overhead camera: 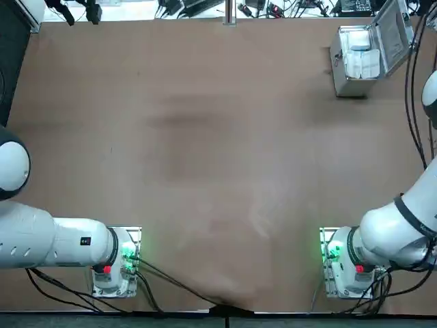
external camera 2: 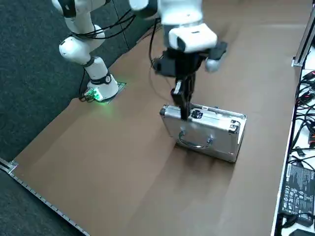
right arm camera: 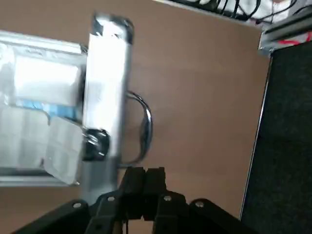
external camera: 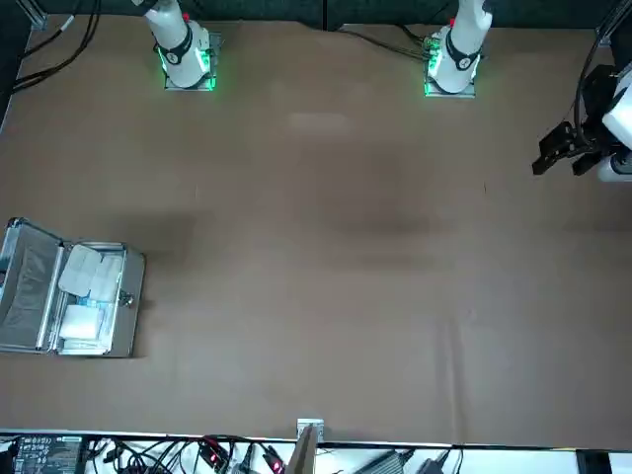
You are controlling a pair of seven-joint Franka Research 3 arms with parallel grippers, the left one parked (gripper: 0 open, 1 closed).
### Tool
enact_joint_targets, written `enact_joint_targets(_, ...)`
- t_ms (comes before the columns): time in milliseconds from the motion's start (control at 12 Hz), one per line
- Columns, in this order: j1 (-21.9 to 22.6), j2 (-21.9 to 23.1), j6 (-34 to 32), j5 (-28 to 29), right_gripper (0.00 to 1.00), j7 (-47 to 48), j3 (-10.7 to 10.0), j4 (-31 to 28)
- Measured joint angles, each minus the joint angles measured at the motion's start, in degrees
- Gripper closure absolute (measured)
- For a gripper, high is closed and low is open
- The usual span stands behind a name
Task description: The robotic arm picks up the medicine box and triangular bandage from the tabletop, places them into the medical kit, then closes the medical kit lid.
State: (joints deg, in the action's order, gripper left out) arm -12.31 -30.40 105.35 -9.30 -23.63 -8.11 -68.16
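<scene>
The medical kit (overhead camera: 351,75) stands open at the table's far right corner. Its lid (external camera 2: 204,135) is raised close to upright, with the silver curved handle (right arm camera: 144,127) on its outer face. Inside on the pale blue lining lie the medicine box (right arm camera: 46,79) and the puffy triangular bandage (right arm camera: 54,146); both also show from across the table, the box (external camera: 81,323) and the bandage (external camera: 87,273). My right gripper (external camera 2: 185,114) hangs fingers-down at the lid's upper edge, on the handle side. The right gripper (right arm camera: 145,178) is shut with nothing held.
The kit sits close to the table's far edge (overhead camera: 273,20), with cables and equipment (external camera 2: 298,191) just beyond it. Brown tabletop (overhead camera: 205,157) stretches from the kit towards the arm bases. A metal bracket (right arm camera: 287,31) stands at the table corner.
</scene>
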Motion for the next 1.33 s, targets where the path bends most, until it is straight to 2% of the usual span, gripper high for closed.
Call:
enact_joint_targets(250,-2.54,-1.67,0.84,1.59,0.99,-3.52,0.04,-0.07)
enact_joint_targets(500,-2.67,-3.22,1.79,1.93,0.99,-3.75,0.24,-0.22)
enact_joint_targets(750,-0.44,-3.56,1.64,5.67,0.99,-3.73,1.01,-1.02)
enact_joint_targets(1333,7.57,-2.92,-0.07,6.11,0.99,-1.56,1.25,-1.18)
